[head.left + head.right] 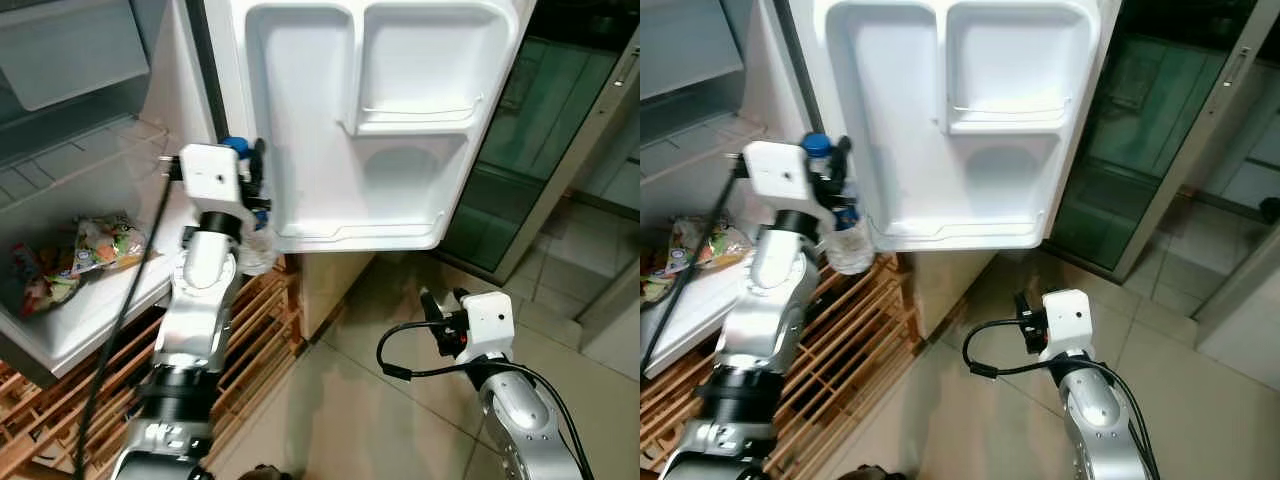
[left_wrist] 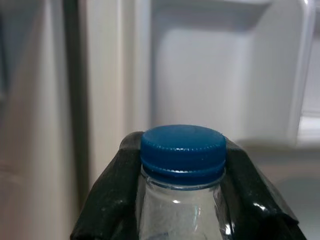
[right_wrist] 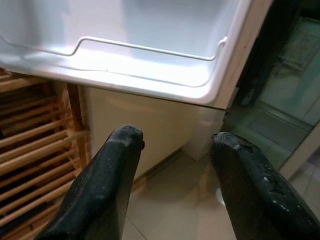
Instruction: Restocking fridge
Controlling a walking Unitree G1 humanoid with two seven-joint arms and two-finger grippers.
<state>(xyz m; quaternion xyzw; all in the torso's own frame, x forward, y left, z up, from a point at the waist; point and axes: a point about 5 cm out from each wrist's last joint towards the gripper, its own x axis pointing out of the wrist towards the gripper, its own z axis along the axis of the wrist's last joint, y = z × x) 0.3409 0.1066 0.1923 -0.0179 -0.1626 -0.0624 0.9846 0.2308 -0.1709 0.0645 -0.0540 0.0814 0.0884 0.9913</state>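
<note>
A snack packet [image 1: 103, 243] lies on the fridge shelf [image 1: 95, 305]. The left arm reaches up, its left gripper [image 1: 837, 190] clamped on the neck of a blue-capped water bottle [image 1: 845, 238], held upright just beside the open fridge door [image 1: 370, 120]. Low over the floor tiles [image 1: 345, 400], the right gripper [image 3: 175, 165] hangs with fingers spread wide, holding nothing.

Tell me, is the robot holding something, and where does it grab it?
Yes. The left gripper holds a clear water bottle by its neck, just under the blue cap. The right gripper is open and holds nothing.
</note>
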